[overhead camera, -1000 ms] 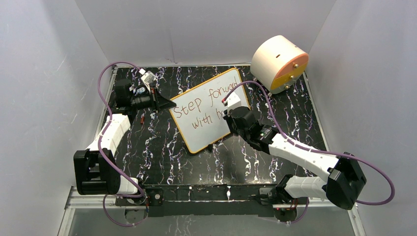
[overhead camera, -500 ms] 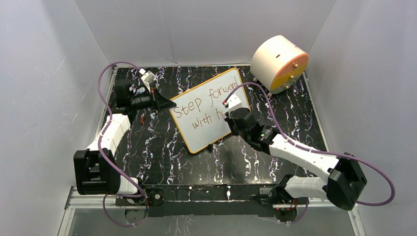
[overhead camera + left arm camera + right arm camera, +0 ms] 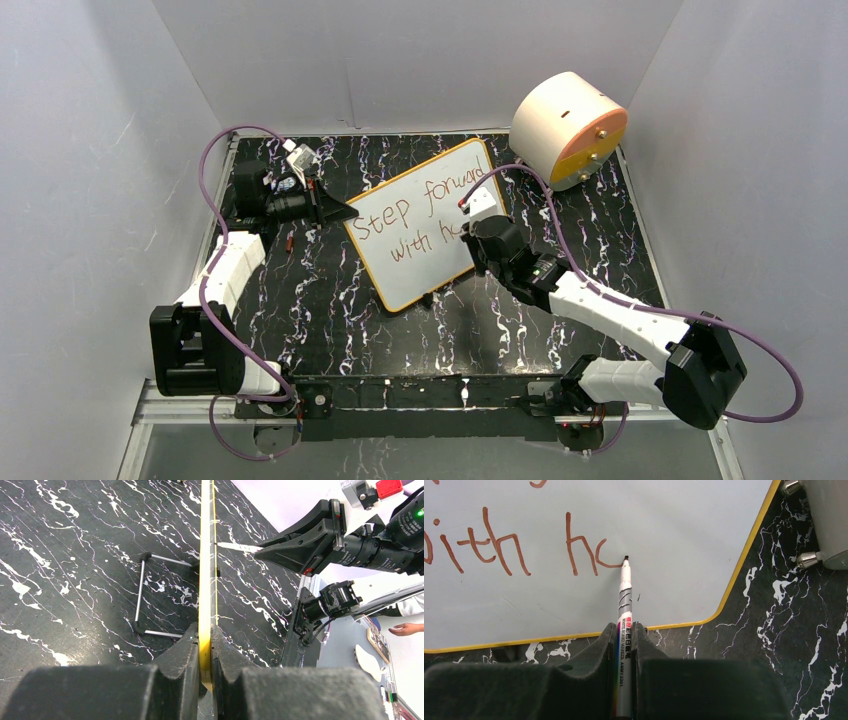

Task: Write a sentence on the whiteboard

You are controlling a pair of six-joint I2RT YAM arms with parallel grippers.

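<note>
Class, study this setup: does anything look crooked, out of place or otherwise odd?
The whiteboard sits askew, turned at an angle to the table, with the left tool clamped on its yellow frame. A small reddish piece, perhaps a marker cap, lies loose beside the left arm. Nothing looks spilled or damaged.

Overhead; close wrist views, seemingly on whiteboard (image 3: 420,275)

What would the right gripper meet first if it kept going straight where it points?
The whiteboard; the marker in the right gripper seems to touch it with its tip.
</note>
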